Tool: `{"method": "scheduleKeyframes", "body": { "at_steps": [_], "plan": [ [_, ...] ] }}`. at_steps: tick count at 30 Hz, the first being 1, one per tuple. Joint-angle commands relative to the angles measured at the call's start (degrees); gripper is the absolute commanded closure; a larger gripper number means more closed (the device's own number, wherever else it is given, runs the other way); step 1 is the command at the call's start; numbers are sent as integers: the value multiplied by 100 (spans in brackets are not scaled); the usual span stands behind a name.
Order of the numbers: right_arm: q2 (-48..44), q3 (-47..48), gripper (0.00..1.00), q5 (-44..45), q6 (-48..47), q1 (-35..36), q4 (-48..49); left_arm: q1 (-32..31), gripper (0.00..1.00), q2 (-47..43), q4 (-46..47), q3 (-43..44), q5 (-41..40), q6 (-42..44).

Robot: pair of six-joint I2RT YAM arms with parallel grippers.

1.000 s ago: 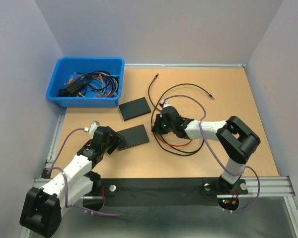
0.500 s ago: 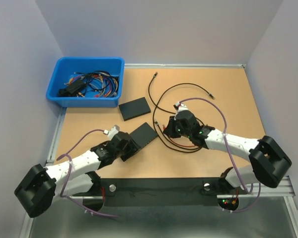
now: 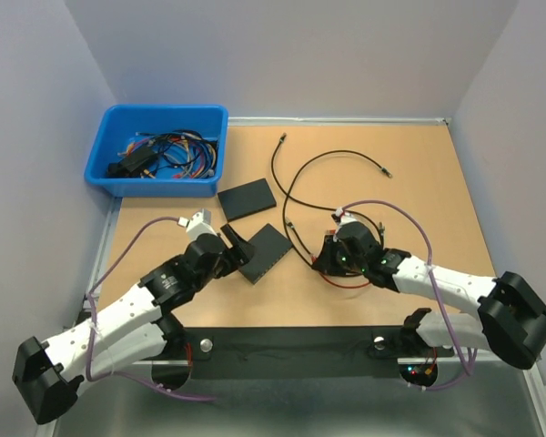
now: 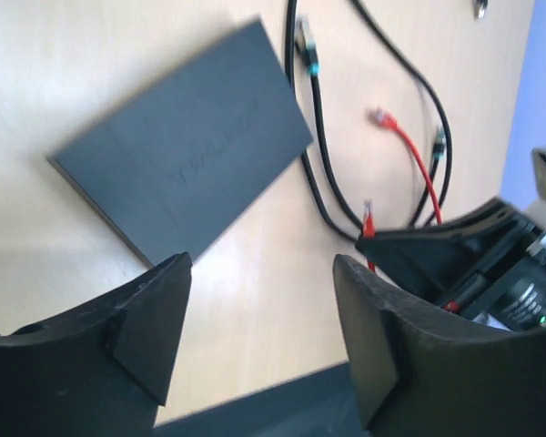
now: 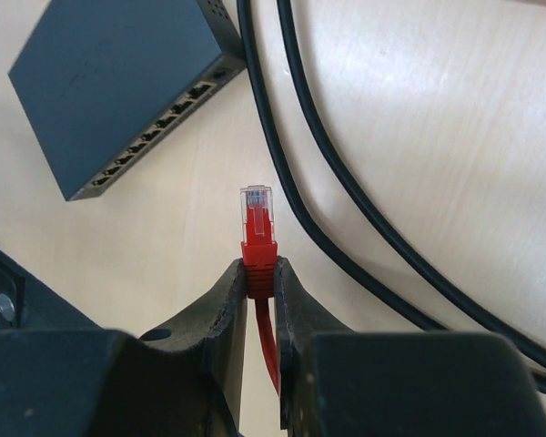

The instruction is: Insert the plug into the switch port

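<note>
I report the right gripper [image 5: 259, 269] clamped on the red plug [image 5: 257, 214] by its boot, tip aimed toward the port row [image 5: 155, 129] of the switch [image 5: 109, 82] but well short of it, while the left gripper [image 4: 259, 273] hangs open and empty near the switch, probably ready to brace it.

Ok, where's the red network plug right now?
In the right wrist view, the red network plug is pinched in the right pincer, between the dark grey switch box and two black cables.
</note>
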Motion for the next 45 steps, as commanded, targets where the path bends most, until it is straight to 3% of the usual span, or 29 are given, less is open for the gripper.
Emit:
{"method": "scheduleKeyframes", "body": {
  "at_steps": [1, 5, 8, 13, 18, 23, 34, 45],
  "plan": [
    [-62, -1, 100, -125, 54, 59, 28, 291, 21, 32, -143, 325, -562, 1072],
    [184, 148, 100, -204, -25, 112, 28, 1255, 23, 304, 952, 168, 208, 2084],
    [456, 342, 99, -222, -174, 174, 2, 1636, 23, 498, 1647, 19, 248, 2524],
    [887, 570, 100, -213, -350, 209, -7, 1786, 20, 639, 2757, -386, 352, 3070],
    [1589, 1070, 99, -205, -535, 419, 2, 2181, 20, 1523, 3337, -369, 1947, 3255],
    [2143, 1458, 100, -222, -587, 543, 2, 2217, 27, 2299, 4039, -395, 2679, 3211],
    [2724, 1941, 99, -363, -675, 762, -173, 2243, 33, 3133, 4656, -334, 3358, 3343],
    [3014, 2301, 99, -170, -711, 938, -481, 2270, 40, 4198, 4472, 167, 3640, 3404]
  ]
}}
